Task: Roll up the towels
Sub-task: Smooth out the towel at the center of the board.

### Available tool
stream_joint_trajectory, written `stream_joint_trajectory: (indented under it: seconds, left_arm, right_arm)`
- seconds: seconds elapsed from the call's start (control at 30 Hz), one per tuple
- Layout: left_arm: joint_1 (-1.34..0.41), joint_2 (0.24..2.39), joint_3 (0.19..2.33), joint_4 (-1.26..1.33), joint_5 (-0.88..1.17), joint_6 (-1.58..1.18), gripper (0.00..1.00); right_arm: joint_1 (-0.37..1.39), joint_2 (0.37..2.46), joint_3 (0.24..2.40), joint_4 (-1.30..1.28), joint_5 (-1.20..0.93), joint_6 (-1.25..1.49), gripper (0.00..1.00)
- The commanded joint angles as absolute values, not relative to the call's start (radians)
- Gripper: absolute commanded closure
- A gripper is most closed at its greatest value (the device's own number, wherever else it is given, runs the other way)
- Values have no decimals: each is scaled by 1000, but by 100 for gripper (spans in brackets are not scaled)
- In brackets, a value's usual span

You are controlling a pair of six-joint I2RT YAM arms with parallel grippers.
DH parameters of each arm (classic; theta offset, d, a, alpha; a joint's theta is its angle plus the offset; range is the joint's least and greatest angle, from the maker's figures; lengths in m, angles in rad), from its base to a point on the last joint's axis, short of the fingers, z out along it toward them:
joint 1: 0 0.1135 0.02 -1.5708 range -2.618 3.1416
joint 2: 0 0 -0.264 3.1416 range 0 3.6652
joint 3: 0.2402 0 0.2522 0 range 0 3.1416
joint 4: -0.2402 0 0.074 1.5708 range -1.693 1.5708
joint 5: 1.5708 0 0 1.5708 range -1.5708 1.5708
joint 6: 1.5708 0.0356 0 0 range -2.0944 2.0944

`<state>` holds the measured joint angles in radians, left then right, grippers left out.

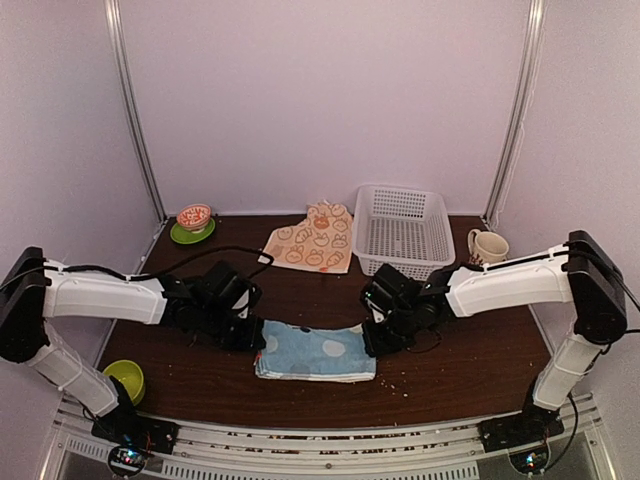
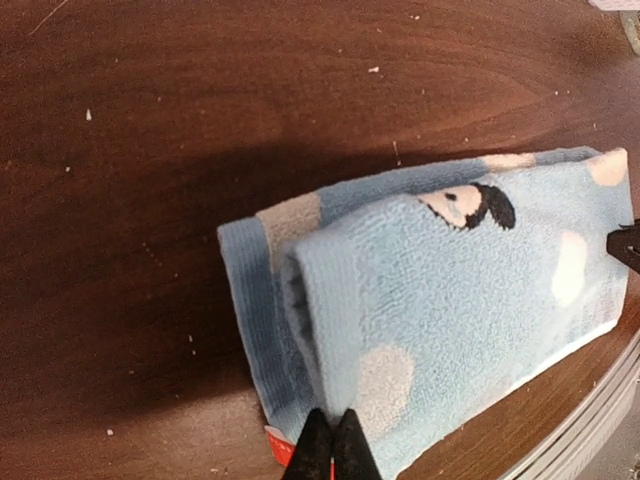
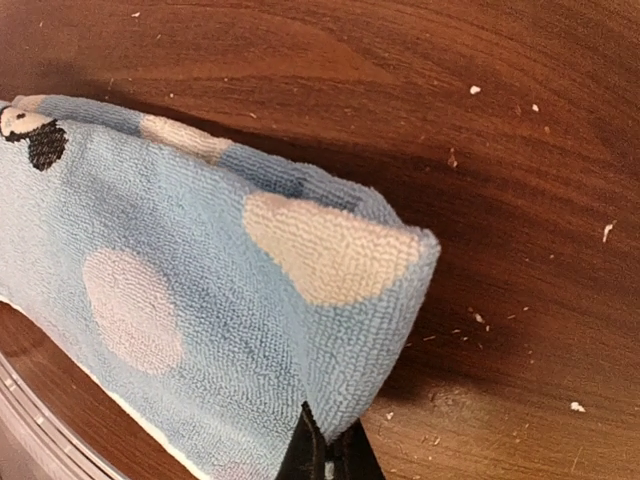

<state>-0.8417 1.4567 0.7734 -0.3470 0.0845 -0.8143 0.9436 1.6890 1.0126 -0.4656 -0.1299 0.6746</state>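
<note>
Nearer than the basket (image 1: 403,228), the left gripper (image 1: 250,335) pinches the blue towel (image 1: 315,352) at its left end and the right gripper (image 1: 375,340) pinches its right end. Both grips are shallow, so the cloth could slip out or roll skewed. The cream towel (image 1: 315,240) lies just left of the basket.

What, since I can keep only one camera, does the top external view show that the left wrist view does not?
Only top external: the cream rabbit towel, the mug and the green bowl. Only left wrist: the blue towel seen close, with its layered folded end and a dark-headed figure print. Both: the blue towel on the brown table, with the left gripper shut on its edge.
</note>
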Motion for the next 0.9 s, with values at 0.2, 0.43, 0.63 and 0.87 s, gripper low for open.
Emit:
stream_joint_trajectory:
  seconds: [0.2, 0.43, 0.63, 0.87]
  left_arm:
    - [-830, 1571, 871, -423, -33, -741, 100]
    - [-830, 1575, 849, -429, -47, -740, 100]
    - [-828, 1604, 855, -425, -40, -743, 100]
    - [-829, 1518, 847, -496, -82, -727, 54]
  right_arm:
    - [927, 1718, 1006, -568, -24, 701, 64]
    - [927, 1599, 1017, -566, 4, 729, 47]
    - [927, 1637, 1021, -323, -200, 799, 55]
    - [940, 1701, 1005, -227, -328, 825, 62]
